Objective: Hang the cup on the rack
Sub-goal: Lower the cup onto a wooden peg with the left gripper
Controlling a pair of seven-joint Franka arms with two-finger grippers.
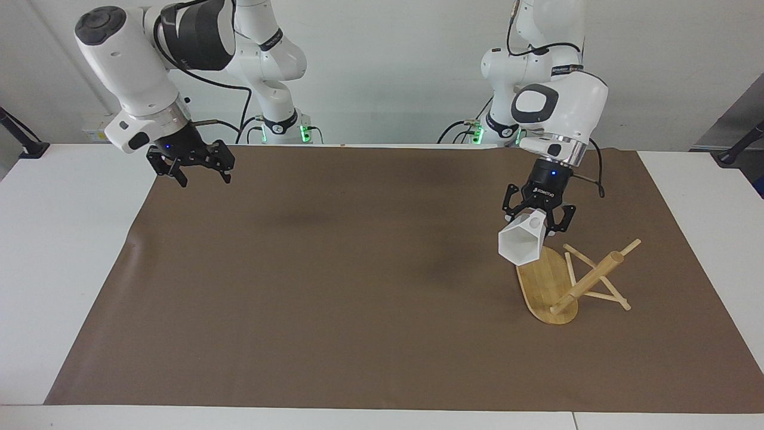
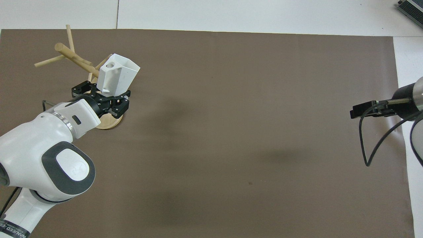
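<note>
Small white faceted cup looks matte plastic, the light bamboo rack smooth wood, the brown mat dull paper.

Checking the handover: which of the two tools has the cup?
The left tool, over the rack at the left arm's end of the table, is shut on the white cup. The right tool hangs open with nothing in it.
</note>
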